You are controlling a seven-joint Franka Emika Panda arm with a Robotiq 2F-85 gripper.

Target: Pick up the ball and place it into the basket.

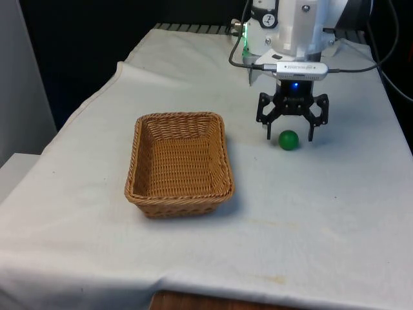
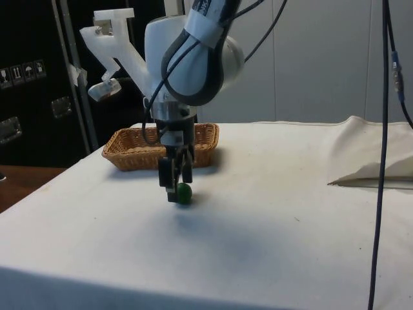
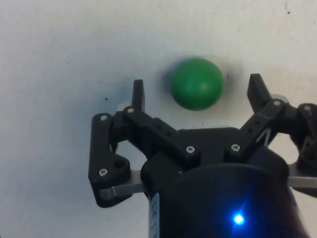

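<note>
Wrist view: hand [image 3: 196, 90] open, fingers either side of green ball [image 3: 196, 83], no contact. Front view adds wicker basket [image 1: 179, 164] at ball's 9 o'clock, well apart on the worktop [image 1: 310, 213].

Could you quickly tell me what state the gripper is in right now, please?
Gripper: open, holding nothing; its fingers straddle the green ball, which sits on the cloth.
</note>
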